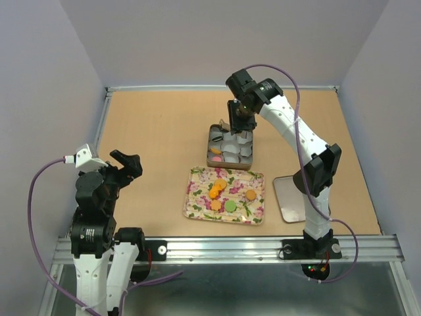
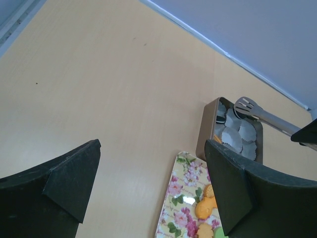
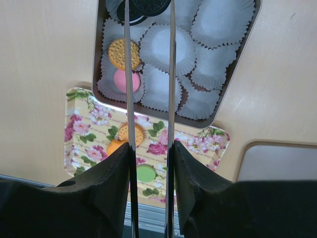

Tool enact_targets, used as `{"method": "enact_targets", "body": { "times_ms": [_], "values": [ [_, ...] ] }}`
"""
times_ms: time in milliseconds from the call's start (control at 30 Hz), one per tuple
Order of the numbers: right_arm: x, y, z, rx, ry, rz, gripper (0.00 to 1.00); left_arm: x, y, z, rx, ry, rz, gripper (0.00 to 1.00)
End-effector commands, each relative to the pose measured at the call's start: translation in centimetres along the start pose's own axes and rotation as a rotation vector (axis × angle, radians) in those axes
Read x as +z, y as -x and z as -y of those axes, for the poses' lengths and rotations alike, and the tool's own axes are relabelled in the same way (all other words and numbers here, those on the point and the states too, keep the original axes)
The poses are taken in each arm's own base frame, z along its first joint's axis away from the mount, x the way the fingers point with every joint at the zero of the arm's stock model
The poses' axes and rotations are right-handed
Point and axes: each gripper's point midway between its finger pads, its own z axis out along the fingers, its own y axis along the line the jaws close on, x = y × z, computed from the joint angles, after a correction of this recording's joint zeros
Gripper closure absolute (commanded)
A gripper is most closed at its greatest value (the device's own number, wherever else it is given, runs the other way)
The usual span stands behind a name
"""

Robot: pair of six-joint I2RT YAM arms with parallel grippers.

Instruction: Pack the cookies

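With right hand [image 3: 150,151] clamped on tongs [image 3: 127,74] and left hand [image 2: 152,153] spread idle: centre black sandwich cookie [image 3: 148,7] over an empty paper cup [image 3: 166,47], lower, release gently.

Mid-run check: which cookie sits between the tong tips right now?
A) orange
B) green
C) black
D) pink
C: the right wrist view shows a black cookie between the two arms of the tongs at their tips, above the tin.
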Motion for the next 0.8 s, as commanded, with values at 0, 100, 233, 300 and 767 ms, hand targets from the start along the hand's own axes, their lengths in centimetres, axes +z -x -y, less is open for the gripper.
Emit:
{"method": "enact_targets", "body": {
  "times_ms": [0,100,233,300,767],
  "values": [
    [-0.7,1.6,-0.2,0.007,0.027,0.067,0.64,0.2,0.8,0.5,0.016,-0.027,0.037,0.03],
    [0.1,1.5,-0.1,0.004,0.013,0.057,0.64,0.3,0.8,0.5,0.015,-0.026,0.038,0.03],
    [1.0,1.1,0.5,0.002,-0.025,0.041,0.64,0.5,0.6,0.4,0.017,-0.023,0.027,0.03],
    [1.1,1.1,1.0,0.003,-0.049,0.045,0.64,0.5,0.5,0.4,0.019,-0.024,0.023,0.03],
    [1.7,1.2,1.5,0.003,-0.081,0.05,0.5,0.8,0.4,0.3,0.02,-0.017,0.014,0.03]
  ]
}}
